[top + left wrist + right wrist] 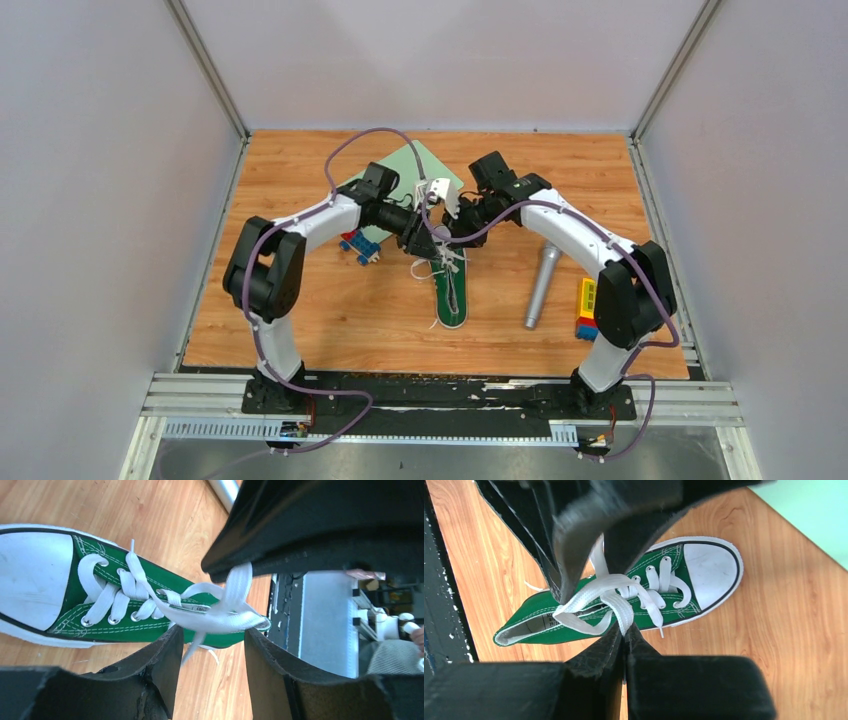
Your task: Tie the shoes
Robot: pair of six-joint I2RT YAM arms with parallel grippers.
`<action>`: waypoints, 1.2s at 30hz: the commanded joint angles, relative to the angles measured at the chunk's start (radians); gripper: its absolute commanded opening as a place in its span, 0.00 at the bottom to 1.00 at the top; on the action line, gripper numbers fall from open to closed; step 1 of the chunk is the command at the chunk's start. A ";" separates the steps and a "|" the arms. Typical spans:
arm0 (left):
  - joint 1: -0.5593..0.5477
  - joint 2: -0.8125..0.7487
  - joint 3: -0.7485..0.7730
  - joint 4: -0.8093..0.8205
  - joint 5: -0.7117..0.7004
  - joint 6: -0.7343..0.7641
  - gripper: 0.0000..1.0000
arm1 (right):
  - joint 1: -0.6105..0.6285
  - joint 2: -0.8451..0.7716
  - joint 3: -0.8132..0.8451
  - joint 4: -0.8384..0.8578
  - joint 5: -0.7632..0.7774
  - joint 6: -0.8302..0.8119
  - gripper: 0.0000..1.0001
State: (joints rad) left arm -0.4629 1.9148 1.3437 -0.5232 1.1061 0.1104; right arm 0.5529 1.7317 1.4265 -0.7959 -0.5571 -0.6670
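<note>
Green canvas sneaker point(452, 298) lies near the middle of the wooden table point(330, 310), running from twelve to six o'clock, with the grey microphone point(541, 285) at its three o'clock. My right gripper point(624, 640) is pressed together, pinching the white laces point(594, 592) above the shoe. My left gripper point(212, 650) is spread, and a strand of lace crosses the gap between its fingers. Both work at the sneaker's twelve o'clock end.
</note>
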 commanded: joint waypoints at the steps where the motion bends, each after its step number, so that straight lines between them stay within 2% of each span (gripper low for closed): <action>1: 0.003 -0.128 -0.168 0.462 -0.001 -0.250 0.57 | -0.001 -0.074 0.003 0.007 0.026 -0.048 0.05; 2: 0.002 -0.126 -0.203 0.557 0.038 -0.269 0.58 | -0.001 -0.076 0.001 0.005 0.030 -0.051 0.05; 4: 0.001 -0.097 -0.205 0.603 0.099 -0.291 0.59 | 0.001 -0.076 -0.002 0.006 0.038 -0.051 0.05; 11: -0.001 -0.023 -0.134 0.631 0.240 -0.328 0.60 | 0.007 -0.067 0.007 0.006 0.057 -0.048 0.05; 20: -0.014 -0.003 -0.047 0.453 0.179 -0.329 0.72 | 0.010 -0.065 0.006 0.019 0.066 -0.042 0.06; 23: -0.015 0.005 -0.018 0.410 0.156 -0.331 0.73 | 0.010 -0.068 0.005 0.021 0.079 -0.045 0.06; 25: -0.018 0.013 -0.004 0.383 0.148 -0.320 0.69 | 0.009 -0.071 0.002 0.021 0.079 -0.045 0.06; 28: -0.025 0.019 0.009 0.338 0.145 -0.266 0.62 | 0.009 -0.072 0.005 0.021 0.087 -0.038 0.05; 33: -0.029 0.016 0.034 0.142 0.104 -0.014 0.60 | 0.006 -0.081 0.006 0.020 0.100 -0.035 0.05; 36: -0.029 0.008 0.030 0.081 0.077 0.076 0.58 | 0.004 -0.088 0.005 0.020 0.104 -0.035 0.05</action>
State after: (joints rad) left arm -0.4854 1.9331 1.3399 -0.3050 1.2167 -0.0067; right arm 0.5560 1.6871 1.4254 -0.7948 -0.4629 -0.7013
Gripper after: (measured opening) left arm 0.595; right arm 0.055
